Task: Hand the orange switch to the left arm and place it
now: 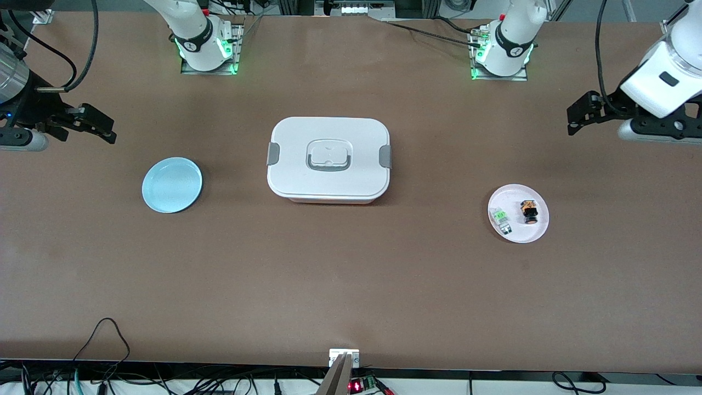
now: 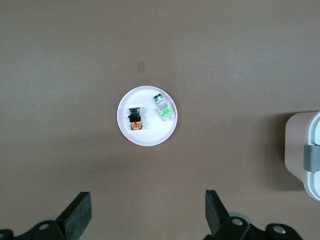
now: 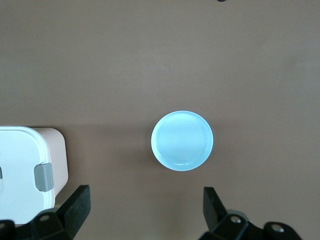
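The orange switch [image 1: 529,212] [image 2: 135,118] lies on a small white plate [image 1: 535,233] [image 2: 150,137] toward the left arm's end of the table, beside a green-and-clear component [image 1: 500,218] [image 2: 164,107]. The white lidded box [image 1: 329,159] stands mid-table; its corner shows in both wrist views [image 2: 305,155] [image 3: 25,170]. My left gripper [image 1: 582,113] [image 2: 148,212] hangs open and empty above the table at its own end, apart from the plate. My right gripper [image 1: 94,125] [image 3: 146,207] hangs open and empty at the other end, high above the table near the blue plate.
An empty light-blue plate [image 1: 172,184] [image 3: 182,140] sits toward the right arm's end of the table. The arm bases [image 1: 205,46] [image 1: 502,52] stand along the table's back edge. Cables [image 1: 104,340] trail over the front edge.
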{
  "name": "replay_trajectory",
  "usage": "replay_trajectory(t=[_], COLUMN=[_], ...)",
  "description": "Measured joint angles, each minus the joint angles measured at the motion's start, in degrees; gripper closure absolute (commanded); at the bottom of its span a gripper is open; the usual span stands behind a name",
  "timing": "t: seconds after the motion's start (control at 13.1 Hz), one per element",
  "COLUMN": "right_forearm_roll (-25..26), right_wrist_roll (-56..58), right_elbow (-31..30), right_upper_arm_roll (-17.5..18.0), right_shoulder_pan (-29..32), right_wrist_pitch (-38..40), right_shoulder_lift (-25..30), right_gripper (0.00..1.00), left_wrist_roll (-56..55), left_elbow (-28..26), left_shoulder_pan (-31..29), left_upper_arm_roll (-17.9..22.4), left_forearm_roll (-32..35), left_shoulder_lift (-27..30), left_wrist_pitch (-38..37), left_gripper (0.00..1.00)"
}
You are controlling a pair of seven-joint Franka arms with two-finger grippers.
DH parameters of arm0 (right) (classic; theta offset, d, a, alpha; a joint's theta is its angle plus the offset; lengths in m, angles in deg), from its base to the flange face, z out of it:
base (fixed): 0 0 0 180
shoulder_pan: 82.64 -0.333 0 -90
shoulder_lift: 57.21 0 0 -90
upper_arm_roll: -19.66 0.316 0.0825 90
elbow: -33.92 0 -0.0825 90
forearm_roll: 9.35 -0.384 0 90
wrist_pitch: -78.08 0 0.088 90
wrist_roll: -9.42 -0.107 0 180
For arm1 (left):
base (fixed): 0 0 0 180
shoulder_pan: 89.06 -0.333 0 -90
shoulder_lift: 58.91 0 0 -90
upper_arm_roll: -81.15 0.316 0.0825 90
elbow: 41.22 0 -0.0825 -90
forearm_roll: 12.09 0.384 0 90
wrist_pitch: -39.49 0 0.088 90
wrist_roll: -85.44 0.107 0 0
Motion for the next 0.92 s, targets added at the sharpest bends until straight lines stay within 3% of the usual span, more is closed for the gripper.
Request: replay_trajectory(t=[0.92], right_forearm_roll=[0.0], right_wrist_roll=[-0.1], right_elbow=[0.1], right_upper_arm_roll=[0.0], right_shoulder_pan=[-0.2], right_wrist_pitch=[0.0], right_shoulder_lift=[0.0], right_gripper=[0.0], left_wrist_roll=[0.2], left_elbow=[-1.8], left_shoulder_pan=[0.9], left_upper_arm_roll=[0.1], left_forearm_roll=[-0.1], left_shoulder_lift=[-0.1], left_wrist_pitch=[0.6], left_gripper=[0.0])
